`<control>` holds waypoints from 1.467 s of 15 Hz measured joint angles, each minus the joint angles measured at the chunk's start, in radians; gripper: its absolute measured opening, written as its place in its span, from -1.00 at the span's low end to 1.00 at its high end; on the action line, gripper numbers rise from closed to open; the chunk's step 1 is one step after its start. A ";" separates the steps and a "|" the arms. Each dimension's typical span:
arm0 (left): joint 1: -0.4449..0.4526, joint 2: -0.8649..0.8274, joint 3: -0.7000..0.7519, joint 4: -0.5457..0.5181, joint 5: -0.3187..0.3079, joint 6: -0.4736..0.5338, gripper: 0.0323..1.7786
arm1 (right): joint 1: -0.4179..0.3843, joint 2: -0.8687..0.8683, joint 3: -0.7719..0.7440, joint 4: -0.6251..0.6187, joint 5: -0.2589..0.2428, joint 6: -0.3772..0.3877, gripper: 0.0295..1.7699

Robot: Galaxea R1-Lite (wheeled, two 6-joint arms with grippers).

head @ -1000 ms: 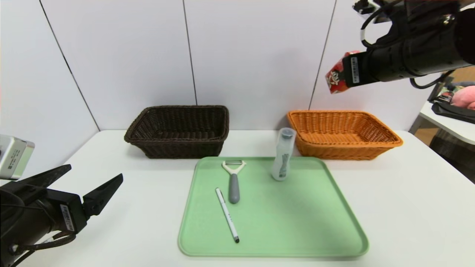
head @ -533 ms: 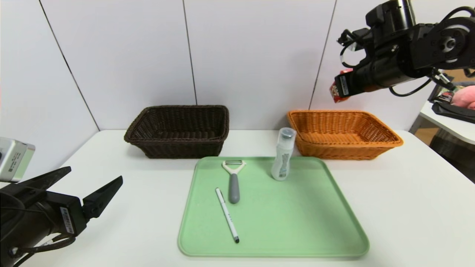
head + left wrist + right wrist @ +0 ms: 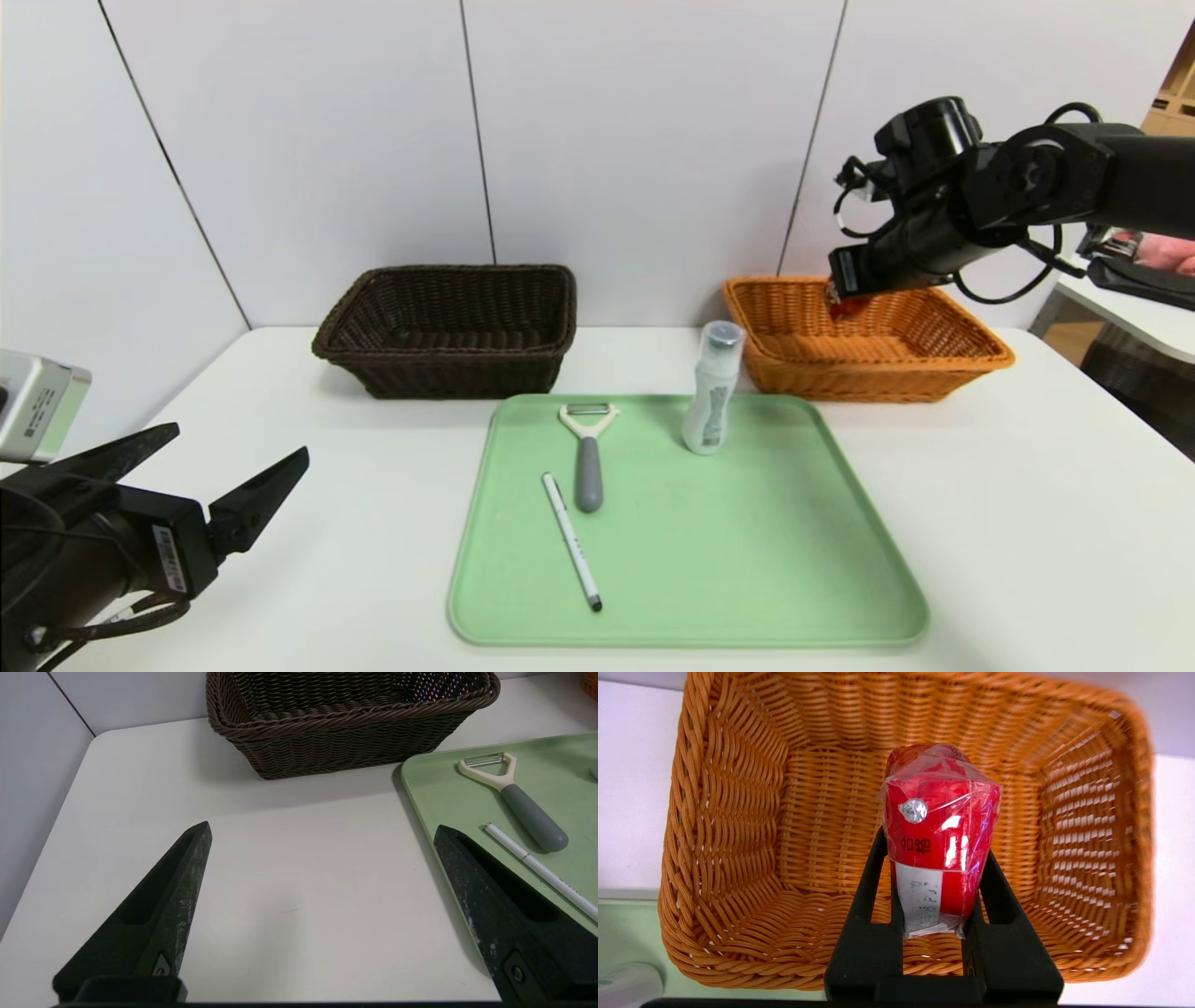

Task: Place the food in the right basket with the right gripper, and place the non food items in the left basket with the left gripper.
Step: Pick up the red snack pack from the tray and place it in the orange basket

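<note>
The red plastic-wrapped snack packet sits pinched between the fingers of my right gripper, above the orange wicker basket, apparently clear of its floor. My left gripper hovers spread over the white table.

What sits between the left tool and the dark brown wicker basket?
Nothing: in the left wrist view, only bare white tabletop lies between the open left tool and the dark brown wicker basket. The green tray lies off to the side.
</note>
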 joint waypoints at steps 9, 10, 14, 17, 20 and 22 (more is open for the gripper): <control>0.000 -0.007 0.013 -0.005 -0.001 0.000 0.90 | -0.001 0.030 0.018 0.007 0.049 0.052 -0.63; 0.000 -0.007 0.013 -0.005 -0.001 0.000 0.90 | -0.001 0.035 0.021 0.008 0.048 0.053 -0.63; 0.000 -0.007 0.009 -0.005 -0.001 0.000 0.90 | -0.003 0.066 0.034 0.011 0.042 0.054 -0.63; 0.000 -0.005 0.009 -0.005 -0.003 -0.001 0.90 | -0.002 0.089 0.033 0.009 0.037 0.053 -0.63; 0.000 -0.003 0.009 -0.005 -0.005 -0.002 0.90 | 0.000 0.098 0.032 0.009 0.034 0.051 -0.63; 0.000 -0.003 0.010 -0.005 -0.006 -0.001 0.90 | 0.002 0.097 0.032 0.008 0.032 0.050 -0.28</control>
